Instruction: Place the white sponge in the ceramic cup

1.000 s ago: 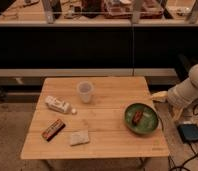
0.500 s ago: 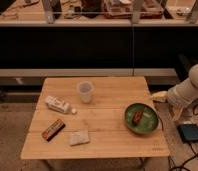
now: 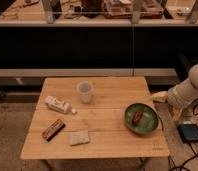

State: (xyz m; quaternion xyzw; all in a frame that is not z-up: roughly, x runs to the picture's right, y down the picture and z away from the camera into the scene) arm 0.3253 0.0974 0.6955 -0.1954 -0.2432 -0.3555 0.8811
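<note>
Camera view: the one view, looking down on a light wooden table (image 3: 114, 89) from the front; a dark counter runs behind it
Ceramic cup (image 3: 85, 92): upright on the back half of the table, left of centre; nothing seen inside it
White sponge (image 3: 79, 137): lying flat near the front edge, left of centre; well apart from the cup, closer to the viewer; touched by nothing
Red-brown bar (image 3: 53, 129): flat, set at a slant, just left of the sponge
White capped packet (image 3: 58, 105): on its side near the left edge, between the cup and the bar
Green bowl (image 3: 149, 125): on the right half of the table; a small brown item (image 3: 137, 117) lies in it
Gripper (image 3: 159, 96): at the table's right edge, behind the bowl, on the end of the pale arm (image 3: 189, 89) that comes in from the right; well apart from sponge and cup; holding nothing visible; open or closed cannot be told
Floor: a dark flat box (image 3: 190, 132) with a cable, right of the table
</note>
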